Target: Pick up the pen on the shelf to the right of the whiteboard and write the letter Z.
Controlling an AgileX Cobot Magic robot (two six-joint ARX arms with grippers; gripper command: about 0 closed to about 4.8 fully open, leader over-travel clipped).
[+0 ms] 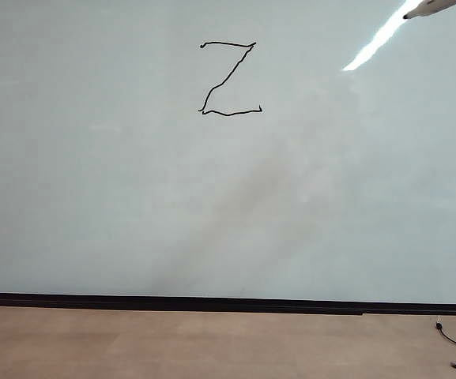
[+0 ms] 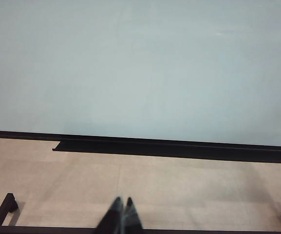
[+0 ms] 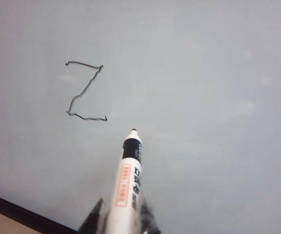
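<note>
Presently, right fingers (image 3: 121,220): dark, pinching the pen (image 3: 126,185) by its lower barrel, tip clear of the whiteboard (image 1: 93,205), far right of the finished strokes. Step judged: carrying the marker back to its shelf; keep the tip off the board and the grip firm. Pen: slim white cylinder, black collar, red label. Letter Z (image 1: 229,78): thin, wobbly black line, upper centre, complete. Board: glossy, pale grey, black lower strip. Left fingers (image 2: 121,214): pressed together, empty, low over tan floor (image 2: 179,185).
</note>
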